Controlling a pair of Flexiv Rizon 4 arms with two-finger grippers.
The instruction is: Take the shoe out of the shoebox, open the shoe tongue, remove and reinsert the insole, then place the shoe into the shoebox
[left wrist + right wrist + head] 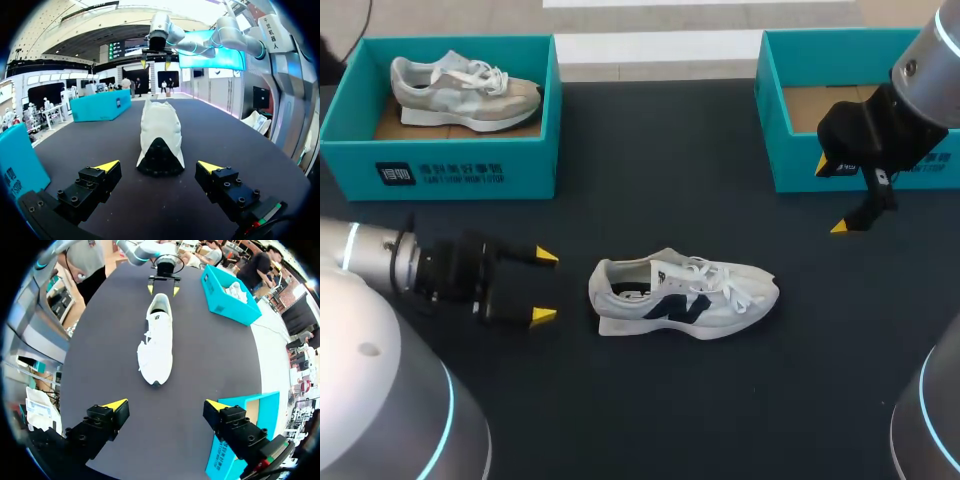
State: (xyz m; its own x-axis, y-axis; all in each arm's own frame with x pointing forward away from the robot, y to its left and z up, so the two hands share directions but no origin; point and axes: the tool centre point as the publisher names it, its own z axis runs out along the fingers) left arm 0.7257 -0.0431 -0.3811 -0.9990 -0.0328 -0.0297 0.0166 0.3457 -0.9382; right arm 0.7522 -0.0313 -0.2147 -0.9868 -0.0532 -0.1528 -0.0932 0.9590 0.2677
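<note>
White shoe (pixel 685 298), interior unclear | left hand (pixel 544 286) spread behind heel | right hand (pixel 167 405) spread, arm covering part of shoebox (pixel 795 160)

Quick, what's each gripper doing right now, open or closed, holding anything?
Left gripper: open, empty, behind the heel of the shoe.
Right gripper: open, empty.

White shoe (pixel 156 337) ahead of open tool (pixel 166 408)

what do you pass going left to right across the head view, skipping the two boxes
left hand with yellow fingertips → white lace-up sneaker with dark side logo → right hand with yellow fingertips
</note>
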